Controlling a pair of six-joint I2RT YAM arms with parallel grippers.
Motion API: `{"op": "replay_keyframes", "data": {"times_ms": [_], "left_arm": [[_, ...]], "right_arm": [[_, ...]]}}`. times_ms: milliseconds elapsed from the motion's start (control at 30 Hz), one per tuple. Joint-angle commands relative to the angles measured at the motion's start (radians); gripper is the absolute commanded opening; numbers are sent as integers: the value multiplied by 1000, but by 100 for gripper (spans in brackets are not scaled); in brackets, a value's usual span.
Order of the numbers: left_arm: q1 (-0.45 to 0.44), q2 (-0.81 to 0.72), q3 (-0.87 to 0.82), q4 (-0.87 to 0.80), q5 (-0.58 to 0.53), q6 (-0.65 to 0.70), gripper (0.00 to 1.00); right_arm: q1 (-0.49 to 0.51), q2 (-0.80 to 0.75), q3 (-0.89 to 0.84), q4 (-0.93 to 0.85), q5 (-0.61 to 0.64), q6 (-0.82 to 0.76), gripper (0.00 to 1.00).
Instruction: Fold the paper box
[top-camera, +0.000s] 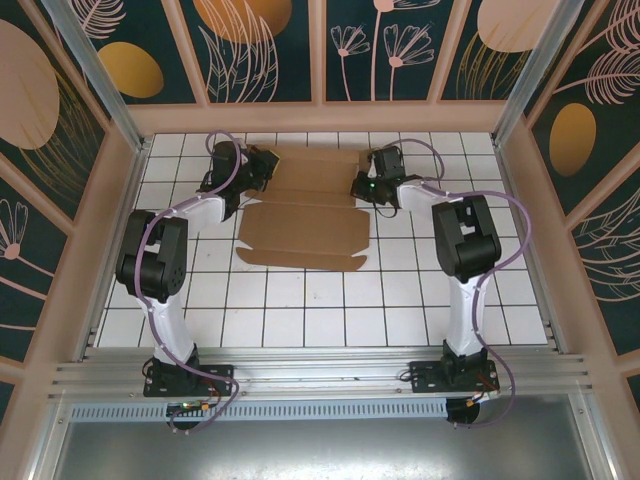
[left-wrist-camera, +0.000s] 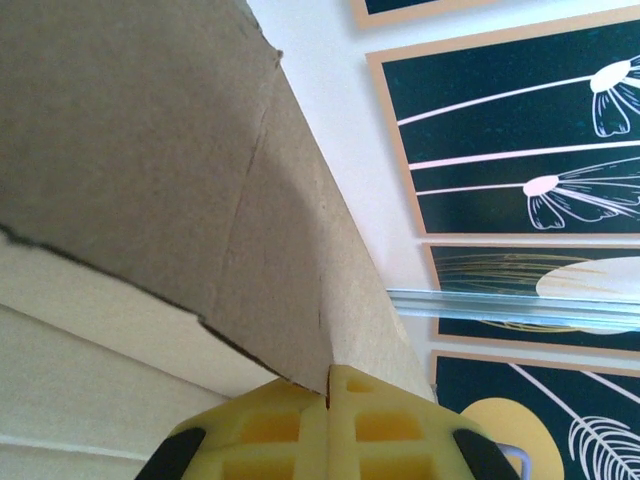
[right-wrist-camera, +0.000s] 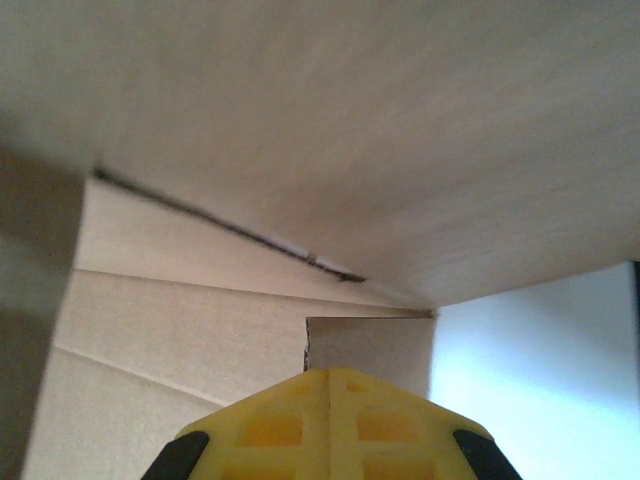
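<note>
Both arms rise from their bases and bend inward at raised elbows, the left arm (top-camera: 165, 255) reaching to the far left end of the paper box (top-camera: 305, 225) and the right arm (top-camera: 462, 240) to its far right end. The left gripper (top-camera: 262, 170) sits at that left end with its yellow fingers (left-wrist-camera: 280, 430) pressed flat together, tips meeting right at the box's edge. The right gripper (top-camera: 368, 186) faces it from the opposite end, jaws likewise closed without a gap, tips pointing at the box.
</note>
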Motion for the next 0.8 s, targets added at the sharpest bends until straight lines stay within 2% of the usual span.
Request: {"op": "replay_keyframes", "data": {"times_ms": [0, 167, 333, 400, 633, 733, 767], "left_arm": [[4, 8, -24, 2, 5, -12, 0], [5, 5, -26, 1, 8, -15, 0], [8, 1, -20, -7, 6, -11, 0], [11, -2, -19, -10, 7, -10, 0], [18, -4, -24, -14, 6, -9, 0], [20, -1, -24, -13, 6, -10, 0], [19, 0, -23, -14, 9, -9, 0]], "right_arm": [[12, 67, 29, -42, 11, -13, 2], [9, 107, 23, -43, 20, -7, 2], [3, 10, -18, 1, 13, -23, 3], [-9, -64, -52, 42, -29, -44, 7], [-65, -291, -154, 64, -35, -189, 24], [-83, -364, -170, 33, 37, -263, 28], [-87, -382, -167, 16, 77, -293, 33]]}}
